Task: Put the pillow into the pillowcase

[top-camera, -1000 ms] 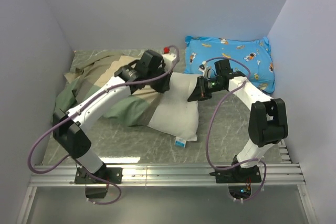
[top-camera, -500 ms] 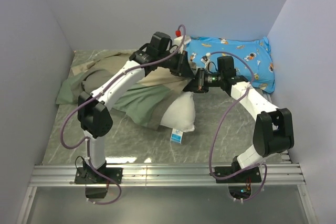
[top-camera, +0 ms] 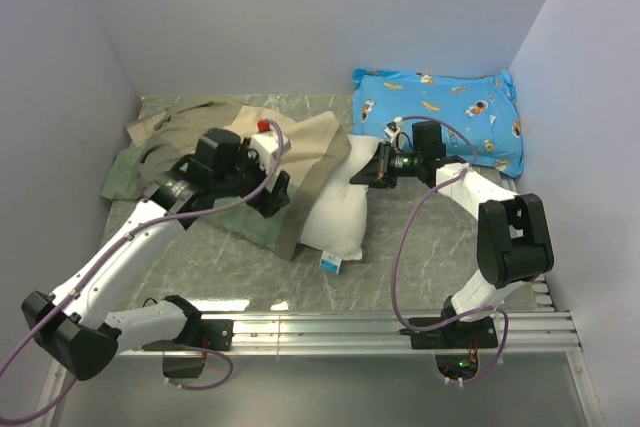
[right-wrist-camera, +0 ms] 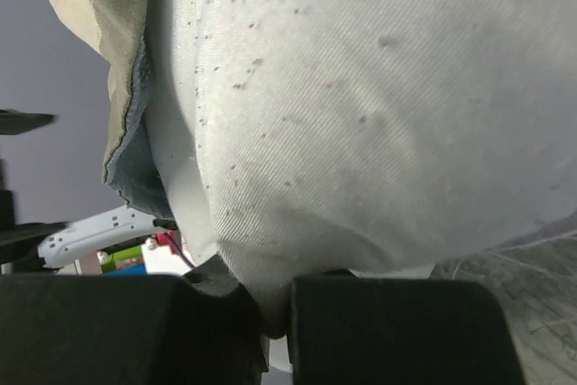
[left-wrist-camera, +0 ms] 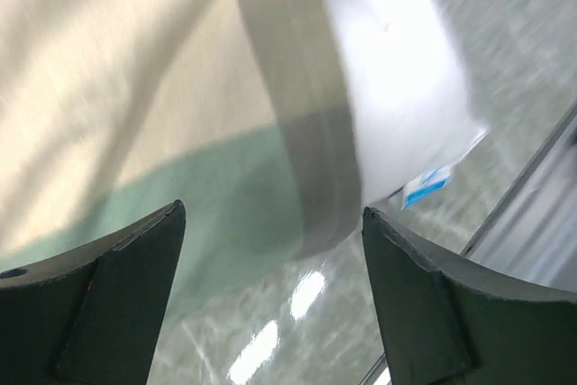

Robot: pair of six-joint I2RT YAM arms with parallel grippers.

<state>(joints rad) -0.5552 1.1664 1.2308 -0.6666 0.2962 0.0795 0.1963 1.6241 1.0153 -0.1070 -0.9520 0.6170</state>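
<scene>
Mid-table, my right gripper [right-wrist-camera: 270, 313] is pinched tight on an edge of the pillow [top-camera: 338, 212]; my left gripper [left-wrist-camera: 270, 223] hangs wide and empty above the pillowcase [top-camera: 300, 152], which only laps the pillow's left side, so I judge most of the sleeving remains

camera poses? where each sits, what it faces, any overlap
Top external: fixed above and behind the bases, looking down on the table; left arm and right arm show.
Left wrist: faces down at pillowcase and pillow; open left end effector frames it.
Right wrist: close on the pillow; right end effector shut on it.
Shared: all three see pillow and pillowcase.
</scene>
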